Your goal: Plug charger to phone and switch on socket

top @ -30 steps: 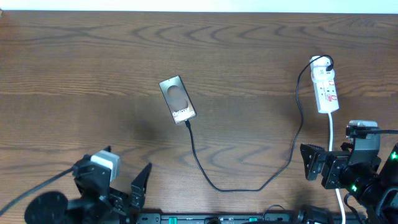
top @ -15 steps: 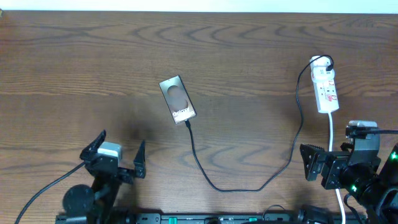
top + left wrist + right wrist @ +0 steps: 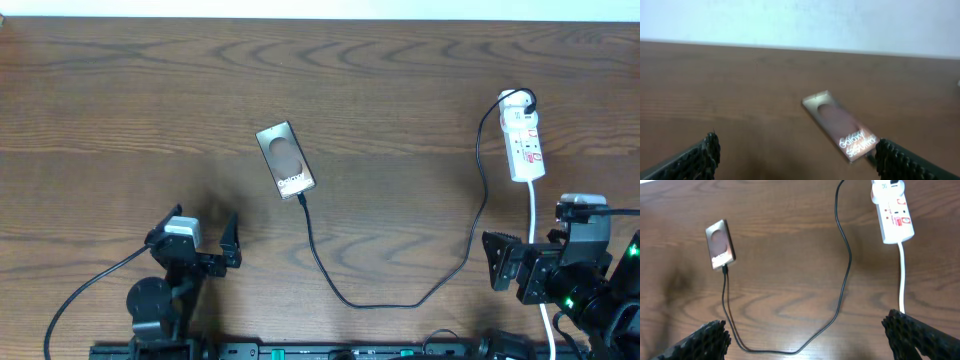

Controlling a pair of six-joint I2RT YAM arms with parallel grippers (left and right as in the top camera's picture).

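Note:
The phone (image 3: 286, 160) lies flat at mid-table, grey-bronze with a brown oval; it also shows as the phone (image 3: 840, 125) and the phone (image 3: 720, 244). The charger (image 3: 380, 304), a thin black cable, runs from the phone's near short edge, where its tip touches, in a loop to the far end of the socket (image 3: 522, 138). From the right wrist I see the charger (image 3: 842, 265) and the socket (image 3: 894, 212). My left gripper (image 3: 197, 238) is open and empty, below-left of the phone; its left gripper (image 3: 802, 160) jaws frame bare table. My right gripper (image 3: 522, 262) is open and empty below the socket, as the right gripper (image 3: 805, 337) view shows.
The socket's white cord (image 3: 534, 215) trails down toward my right arm and passes beside my right gripper's right finger (image 3: 920, 335). A black plug sits in the socket's far end (image 3: 518, 98). A pale wall edge borders the table's far side (image 3: 800, 20).
My left arm has swung up from the bottom left corner and turned its open gripper toward the phone. The right arm, phone, charger and socket have not moved.

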